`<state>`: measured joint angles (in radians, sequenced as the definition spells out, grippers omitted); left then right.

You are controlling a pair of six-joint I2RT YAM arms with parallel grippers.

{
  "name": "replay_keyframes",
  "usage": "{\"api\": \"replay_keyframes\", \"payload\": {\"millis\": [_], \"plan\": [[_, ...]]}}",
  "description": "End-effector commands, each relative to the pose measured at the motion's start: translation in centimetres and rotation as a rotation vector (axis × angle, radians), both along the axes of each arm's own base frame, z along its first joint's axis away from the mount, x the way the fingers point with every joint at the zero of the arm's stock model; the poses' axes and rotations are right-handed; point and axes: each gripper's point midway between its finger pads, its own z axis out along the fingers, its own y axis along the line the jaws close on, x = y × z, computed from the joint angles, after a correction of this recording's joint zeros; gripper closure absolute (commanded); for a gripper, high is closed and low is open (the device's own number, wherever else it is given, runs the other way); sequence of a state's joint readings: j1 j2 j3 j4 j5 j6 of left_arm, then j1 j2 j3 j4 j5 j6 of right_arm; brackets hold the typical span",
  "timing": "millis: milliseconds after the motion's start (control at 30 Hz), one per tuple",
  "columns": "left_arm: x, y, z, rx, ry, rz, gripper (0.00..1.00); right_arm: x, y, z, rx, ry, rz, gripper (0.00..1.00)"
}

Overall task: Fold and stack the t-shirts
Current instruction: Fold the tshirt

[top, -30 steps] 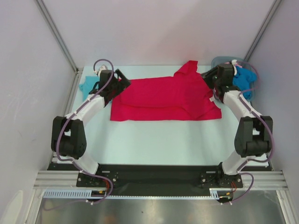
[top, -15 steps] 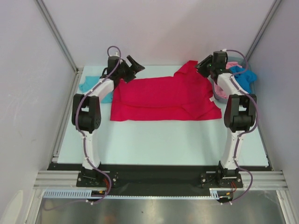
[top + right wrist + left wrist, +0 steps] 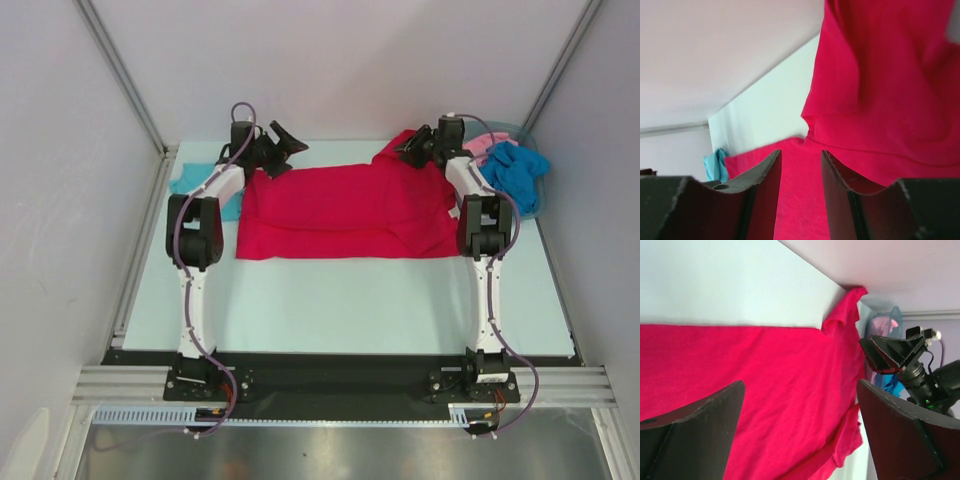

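Folding looks under way (stack started): the bright red cloth t-shirt (image 3: 350,205) lies spread on the pale desk (image 3: 350,290) between the wide-apart, empty left pincer (image 3: 285,140) and the half-apart, seemingly empty right pincer (image 3: 412,145), while the light teal cloth t-shirt (image 3: 187,186) outside the left one lies folded and the crumpled deep blue t-shirt (image 3: 515,165) beyond the right one waits unfolded.

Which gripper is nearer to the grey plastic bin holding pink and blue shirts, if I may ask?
Right: the right gripper hovers just left of the grey plastic bin, above the red t-shirt's sleeve; the left gripper is across the shirt.
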<state>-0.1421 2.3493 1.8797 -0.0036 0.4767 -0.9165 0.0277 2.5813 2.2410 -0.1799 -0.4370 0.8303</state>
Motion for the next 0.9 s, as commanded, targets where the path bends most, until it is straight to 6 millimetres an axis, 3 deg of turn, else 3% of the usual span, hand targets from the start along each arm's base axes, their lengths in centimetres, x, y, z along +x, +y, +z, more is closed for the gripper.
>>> {"api": "replay_keyframes", "payload": {"millis": [0,67,100,200,233,267,433,467,500,600,667,700,733,867], "plan": [[0.1,0.1,1.1,0.087,-0.038,-0.024,0.0,-0.1,3.3,2.0,0.004,-0.053,0.097,0.57],[-0.5,0.7,0.5,0.146,0.005,-0.011,0.0,-0.4,4.3,1.2,-0.01,-0.044,0.111,0.56],[-1.0,1.6,-0.7,0.213,0.058,0.013,0.0,-0.7,4.4,0.6,-0.023,-0.023,0.111,0.56],[-1.3,2.4,-0.1,0.297,0.067,0.042,0.0,-1.5,4.1,-0.3,-0.1,0.002,0.091,0.56],[-1.6,3.0,-0.6,0.338,0.087,0.068,0.0,-2.1,3.9,-1.6,-0.128,0.037,0.078,0.55],[-1.8,3.3,-0.7,0.359,0.092,0.078,0.0,-1.9,2.9,-0.7,-0.168,0.024,0.031,0.55],[-2.3,4.9,-0.2,0.436,0.095,0.124,0.0,-3.4,-2.8,-0.9,-0.398,0.116,-0.183,0.55],[-2.4,4.9,-0.3,0.437,0.098,0.122,0.0,-4.4,-4.9,-2.9,-0.445,0.164,-0.239,0.55],[-2.4,5.0,-0.2,0.439,0.092,0.122,0.0,-3.6,-5.5,-0.3,-0.416,0.085,-0.271,0.55],[-2.5,4.7,-0.1,0.426,0.085,0.117,0.0,-3.3,-6.9,0.3,-0.304,0.03,-0.289,0.55],[-2.6,4.5,0.1,0.422,0.082,0.113,0.0,-2.6,-6.5,0.3,-0.249,0.011,-0.247,0.54],[-2.6,4.4,0.1,0.425,0.08,0.114,0.0,-1.6,-6.5,1.8,-0.233,-0.03,-0.239,0.55],[-2.7,4.4,0.1,0.424,0.081,0.112,0.0,-1.1,-6.2,0.1,-0.228,-0.009,-0.224,0.54],[-2.9,4.5,0.8,0.439,0.065,0.116,0.0,1.0,-4.6,0.1,-0.167,-0.068,-0.15,0.55]]}}
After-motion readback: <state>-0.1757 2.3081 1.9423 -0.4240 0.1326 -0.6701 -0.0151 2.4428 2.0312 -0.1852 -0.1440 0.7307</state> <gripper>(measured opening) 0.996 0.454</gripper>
